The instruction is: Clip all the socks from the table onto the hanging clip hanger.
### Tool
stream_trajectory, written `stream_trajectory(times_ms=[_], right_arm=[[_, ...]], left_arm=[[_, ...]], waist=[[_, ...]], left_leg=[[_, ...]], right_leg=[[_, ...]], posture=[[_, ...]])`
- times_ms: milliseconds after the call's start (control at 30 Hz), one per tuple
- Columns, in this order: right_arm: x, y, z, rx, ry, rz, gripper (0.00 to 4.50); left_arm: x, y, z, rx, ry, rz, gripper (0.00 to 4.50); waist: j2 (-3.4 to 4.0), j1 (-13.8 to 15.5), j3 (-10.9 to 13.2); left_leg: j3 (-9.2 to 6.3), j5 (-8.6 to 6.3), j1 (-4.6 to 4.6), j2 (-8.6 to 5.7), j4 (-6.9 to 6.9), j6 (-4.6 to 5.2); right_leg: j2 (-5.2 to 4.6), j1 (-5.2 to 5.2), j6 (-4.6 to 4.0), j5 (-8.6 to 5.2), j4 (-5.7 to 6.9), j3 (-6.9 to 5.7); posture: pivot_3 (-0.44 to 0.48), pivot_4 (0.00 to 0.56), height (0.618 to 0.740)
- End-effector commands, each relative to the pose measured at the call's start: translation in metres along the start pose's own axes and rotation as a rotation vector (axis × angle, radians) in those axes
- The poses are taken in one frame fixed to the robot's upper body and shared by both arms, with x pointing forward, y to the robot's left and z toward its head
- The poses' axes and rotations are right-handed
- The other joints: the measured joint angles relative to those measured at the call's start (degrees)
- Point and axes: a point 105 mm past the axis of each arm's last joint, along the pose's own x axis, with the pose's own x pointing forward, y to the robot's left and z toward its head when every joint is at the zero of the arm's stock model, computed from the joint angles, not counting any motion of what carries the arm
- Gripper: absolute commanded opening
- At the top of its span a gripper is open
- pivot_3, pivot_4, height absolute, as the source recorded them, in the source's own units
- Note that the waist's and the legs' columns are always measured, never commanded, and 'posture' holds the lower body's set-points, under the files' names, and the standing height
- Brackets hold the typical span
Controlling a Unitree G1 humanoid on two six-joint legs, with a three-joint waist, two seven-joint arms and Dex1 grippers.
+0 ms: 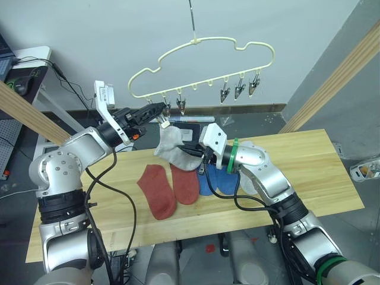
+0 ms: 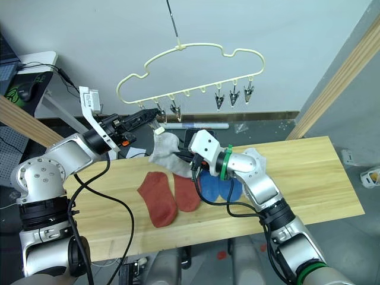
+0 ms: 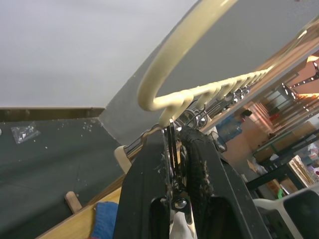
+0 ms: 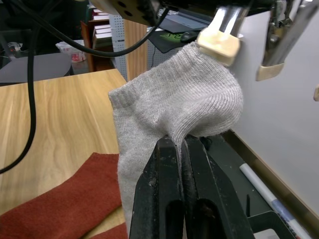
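The pale-yellow clip hanger hangs above the table's far edge, with a row of silver clips under it. My left gripper is shut on the leftmost clip. A light grey sock is held up beneath it, its top edge touching that clip's pads. My right gripper is shut on a fold of this sock lower down. On the table lie two rust-red socks and two blue socks, partly under my right arm.
Square wooden frame poles slant at the left and right. A long white tube lies on the dark floor behind the table. A desk with a mouse stands far left. Bare wood spreads to the table's right.
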Motion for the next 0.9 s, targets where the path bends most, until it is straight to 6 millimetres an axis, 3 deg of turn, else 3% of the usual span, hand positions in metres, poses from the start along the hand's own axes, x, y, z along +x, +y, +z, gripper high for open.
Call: stream_trajectory(times_ms=[33, 900], right_arm=[[0.000, -0.004, 0.016, -0.043, -0.059, -0.010, 0.00], [0.005, -0.005, 0.025, -0.073, -0.110, 0.000, 0.00]], left_arm=[[-0.004, -0.007, 0.008, 0.027, -0.016, -0.028, 0.19], [-0.009, -0.007, -0.002, 0.024, 0.033, -0.041, 0.17]], waist=[[0.00, -0.1, 0.0], [-0.01, -0.4, 0.0]], left_leg=[[0.00, 0.00, 0.00, 0.00, 0.00, 0.00], [0.03, 0.04, 0.02, -0.02, 0.11, -0.07]], right_leg=[[0.00, 0.00, 0.00, 0.00, 0.00, 0.00], [-0.01, -0.09, -0.01, 0.01, 0.48, -0.03]], posture=[[-0.180, 0.330, 0.740], [-0.170, 0.329, 0.740]])
